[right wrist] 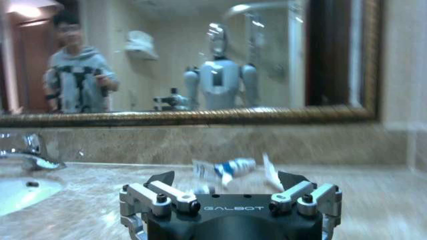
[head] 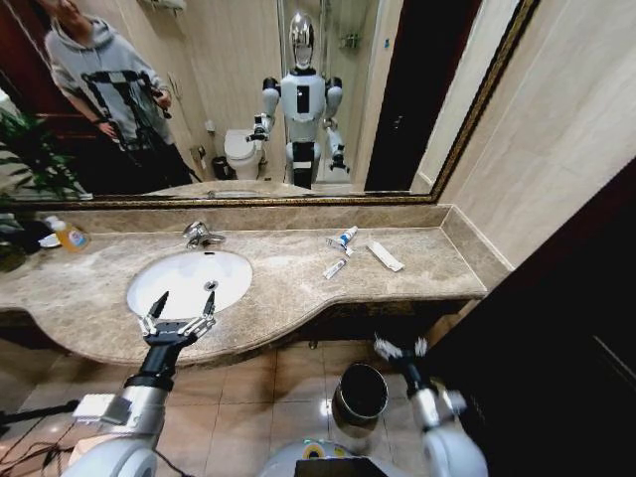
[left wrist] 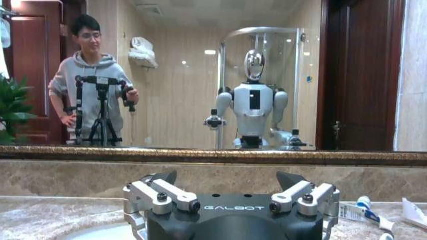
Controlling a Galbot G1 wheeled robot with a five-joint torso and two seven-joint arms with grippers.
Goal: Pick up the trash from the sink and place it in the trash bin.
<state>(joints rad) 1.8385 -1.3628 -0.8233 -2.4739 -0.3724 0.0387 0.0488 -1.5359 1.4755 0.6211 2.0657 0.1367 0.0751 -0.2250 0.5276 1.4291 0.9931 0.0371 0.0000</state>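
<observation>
Head view showed the left gripper, fingers spread, poised at the sink rim, ready to reach. The right gripper, fingers also apart, hung beside the trash bin; the trash lay on the tabletop.

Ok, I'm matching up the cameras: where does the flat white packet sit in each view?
Head view: packet on the counter, beyond the tubes from the sink.
Left wrist view: packet on the counter beyond a blue-capped tube.
Right wrist view: packet beside the blurred tube.
Shared landmark: gilt mirror frame.

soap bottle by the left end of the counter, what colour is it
Orange-yellow, with a white top; the soap bottle shows best in the head view.
</observation>
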